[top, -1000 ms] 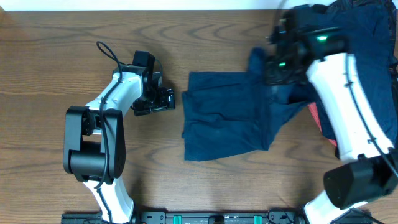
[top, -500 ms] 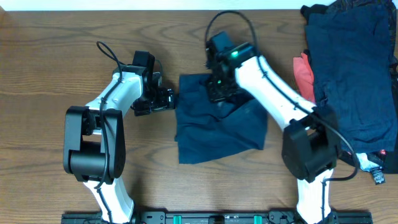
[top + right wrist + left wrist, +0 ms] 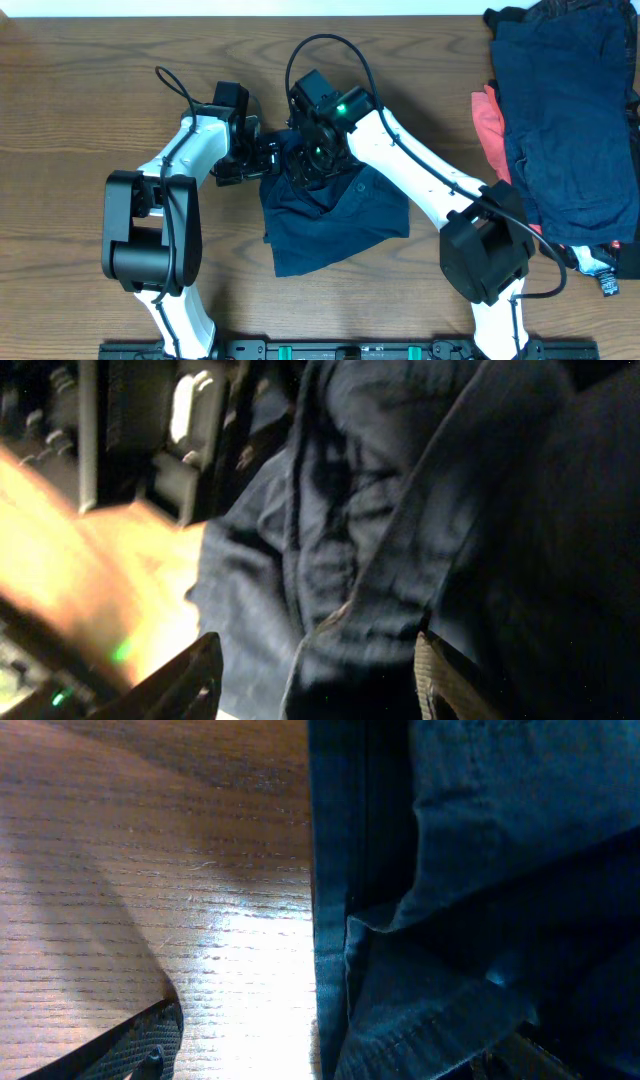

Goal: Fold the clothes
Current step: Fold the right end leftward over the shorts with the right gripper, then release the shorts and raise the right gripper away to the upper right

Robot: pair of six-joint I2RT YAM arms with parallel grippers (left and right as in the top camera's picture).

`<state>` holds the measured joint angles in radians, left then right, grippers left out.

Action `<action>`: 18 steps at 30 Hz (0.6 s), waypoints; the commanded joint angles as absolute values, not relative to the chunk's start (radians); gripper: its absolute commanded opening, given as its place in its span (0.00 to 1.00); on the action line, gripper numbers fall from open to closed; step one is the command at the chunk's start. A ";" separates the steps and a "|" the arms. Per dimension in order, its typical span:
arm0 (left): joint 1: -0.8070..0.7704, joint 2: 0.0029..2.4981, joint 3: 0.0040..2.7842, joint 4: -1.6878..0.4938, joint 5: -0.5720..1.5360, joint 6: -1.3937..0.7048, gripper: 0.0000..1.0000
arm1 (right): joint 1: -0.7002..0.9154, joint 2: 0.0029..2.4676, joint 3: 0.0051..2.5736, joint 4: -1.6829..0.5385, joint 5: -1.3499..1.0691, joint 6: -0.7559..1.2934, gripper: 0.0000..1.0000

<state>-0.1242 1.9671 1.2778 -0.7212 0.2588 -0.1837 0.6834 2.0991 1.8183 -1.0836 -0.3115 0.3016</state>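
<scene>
One of the clothes, a crumpled navy garment (image 3: 335, 215), lies on the table between the arms. My left gripper (image 3: 268, 158) stands open at its left edge. In the left wrist view the stitched hem (image 3: 330, 870) runs between the fingers (image 3: 140, 1045), with bare wood on the left side. My right gripper (image 3: 308, 155) sits on the garment's upper left corner, right next to the left gripper. Its jaws are open (image 3: 315, 685), with a loose navy fold (image 3: 350, 560) lying between the fingers (image 3: 190, 680). More navy clothes (image 3: 570, 110) and a coral-red piece (image 3: 487, 115) are piled at the far right.
The pile at the right reaches the table's right edge, with a small tag or label (image 3: 605, 275) at its lower end. The left arm's base (image 3: 236, 349) stands at the left and the right arm's base (image 3: 485, 250) near the front. Both grippers are crowded together.
My right arm has swept left from the pile, dragging the navy garment up to the left gripper, and its jaws have opened. The left arm has not moved.
</scene>
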 commanded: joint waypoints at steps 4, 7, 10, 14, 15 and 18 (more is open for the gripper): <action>-0.119 1.958 1.267 -0.720 0.254 -0.189 0.91 | 0.645 1.983 1.953 -1.185 -0.311 0.261 0.62; -0.119 1.958 1.267 -0.720 0.253 -0.189 0.90 | 0.604 1.914 1.968 -1.223 -0.234 0.261 0.66; -0.119 1.958 1.267 -0.719 0.253 -0.189 0.91 | 0.570 1.885 1.968 -1.237 -0.162 0.261 0.72; -0.119 1.958 1.267 -0.720 0.253 -0.187 0.90 | 0.510 1.893 1.948 -1.244 -0.093 0.260 0.73; -0.119 1.958 1.269 -0.721 0.253 -0.175 0.90 | 0.497 1.899 1.935 -1.238 -0.094 0.252 0.73; -0.118 1.940 1.283 -0.759 0.253 -0.137 0.89 | 0.466 1.924 1.886 -1.203 -0.094 0.246 0.71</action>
<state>-0.1242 1.9671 1.2778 -0.7406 0.2588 -0.1741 0.4892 1.8797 1.9327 -1.2156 -0.1345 0.2665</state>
